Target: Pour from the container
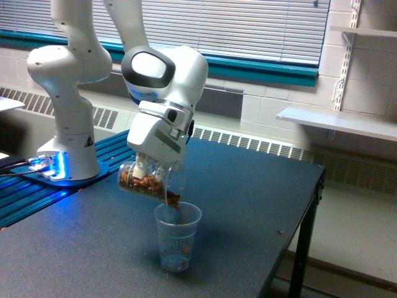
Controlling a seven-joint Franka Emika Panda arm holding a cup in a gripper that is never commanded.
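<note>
Dark table [260,205], blinds behind. I saw the fingers [149,169] clamped on the container [151,182], tipped past level, its rim just beyond and below them over the speckled cup [177,239], nuts spilling. My judgement: tilt slowly, hold rim centred.

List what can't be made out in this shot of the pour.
Exterior view, the only one:
- Gripper fingertips: mostly covered by the white hand housing and the container, so the grasp is unclear.
- Amount left in the container: the brown pieces blur together.
- Amount landed in the receiving cup: too small and blurred; only a few pieces show.
- Table near side: cut off by the bottom edge.
</note>
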